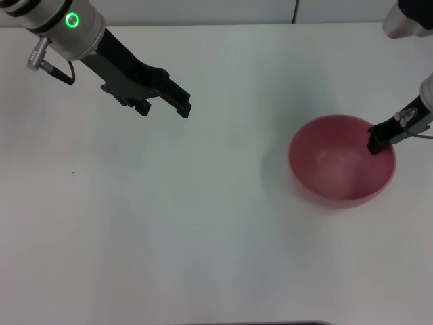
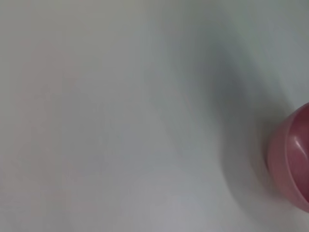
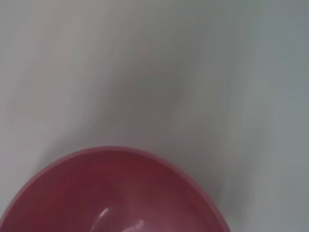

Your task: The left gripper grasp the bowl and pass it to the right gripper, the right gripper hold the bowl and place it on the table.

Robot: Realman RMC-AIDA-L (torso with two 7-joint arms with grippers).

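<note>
The pink bowl [image 1: 338, 169] stands upright at the right of the white table [image 1: 203, 223], with a faint shadow spreading to its left. Whether its base touches the table I cannot tell. My right gripper [image 1: 376, 139] reaches in from the right edge and is shut on the bowl's far right rim. My left gripper [image 1: 169, 107], on the green-ringed arm, hangs at the upper left, well apart from the bowl, open and holding nothing. The bowl's outer side [image 2: 292, 154] shows at one edge of the left wrist view. Its inside [image 3: 111, 193] fills part of the right wrist view.
A tiny dark speck [image 1: 73, 172] marks the table at the left. The table's far edge [image 1: 223, 24] runs along the back, and its near edge lies at the front.
</note>
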